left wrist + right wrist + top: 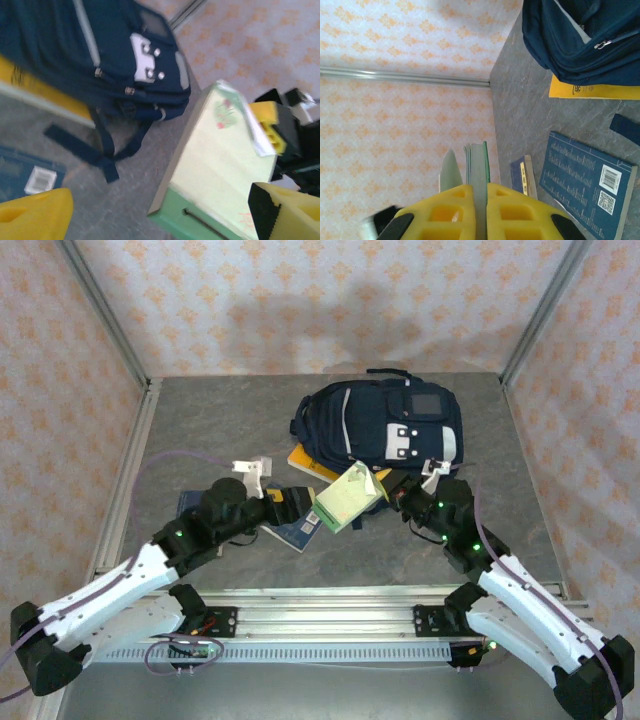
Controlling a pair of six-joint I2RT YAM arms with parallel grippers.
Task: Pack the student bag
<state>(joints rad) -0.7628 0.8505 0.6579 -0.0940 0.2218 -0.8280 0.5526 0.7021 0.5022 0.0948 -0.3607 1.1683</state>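
The student bag (380, 425) is a large navy backpack with white patches, lying at the back middle of the table; it also shows in the left wrist view (115, 50) and the right wrist view (585, 40). A light-green book (345, 498) hangs in the air in front of it. My right gripper (388, 492) is shut on the book's edge (479, 165), its yellow pads (520, 215) pressed against both covers. My left gripper (300, 504) stands open at the book's other end (220, 165), its fingers (35, 215) wide apart and not pinching it.
A yellow book (310, 465) lies partly under the bag's near edge. A dark-blue book (290, 532) lies on the table below the left gripper, another blue one (190, 503) further left. Bag straps (100, 150) trail over the grey table. Patterned walls enclose three sides.
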